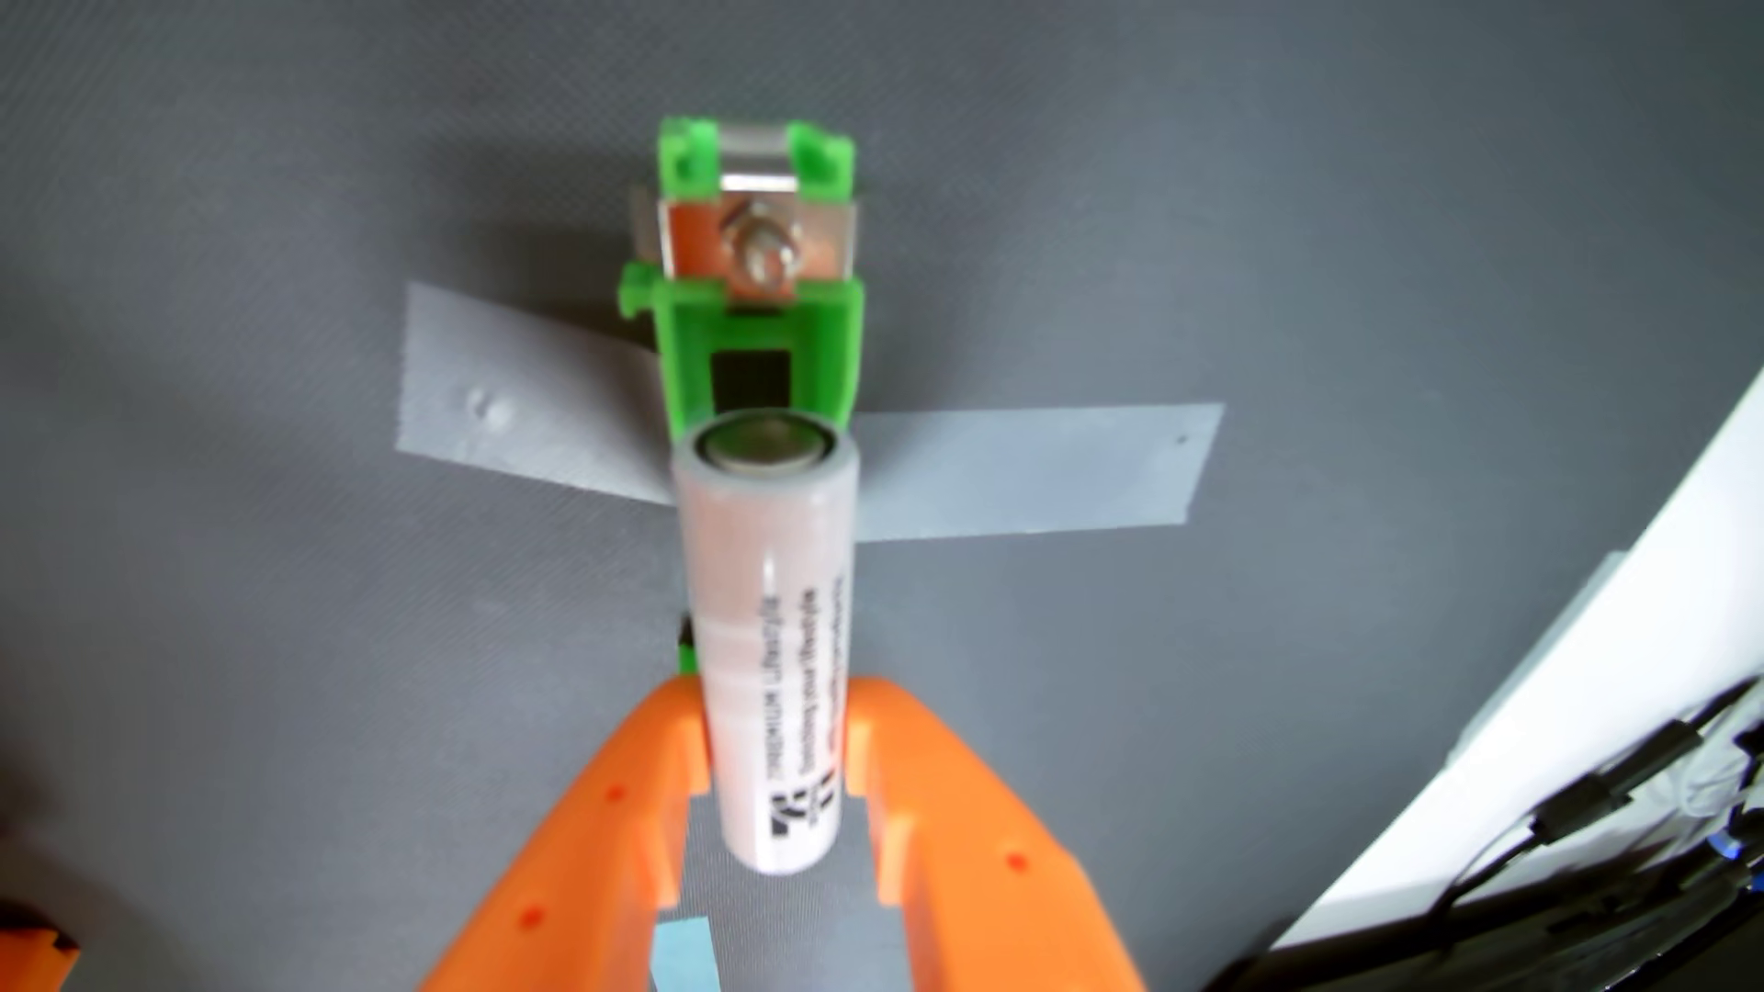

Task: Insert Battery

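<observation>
Wrist view, nearest first: orange plastic two-finger gripper (775, 725), entering from the bottom edge, its base cut off by the frame; both fingers clamped on the lower part of a white cylindrical battery (771, 649) with black printed lettering, too blurred to read. Battery tilted toward the camera, its metal end cap facing up-frame; its far end rounded. Small light-blue tape patch (682, 954) between the fingers at the bottom edge, partly cut off. Beyond: green plastic battery holder (764, 324) with a metal contact plate and screw at its far end, its near end hidden behind the battery; whether battery and holder touch cannot be told. Grey tape strips (1031, 472) crossing under the holder, fixed to a dark grey mat (286, 668). Right edge: white surface (1623, 687) and black cables (1575, 839), blurred.
</observation>
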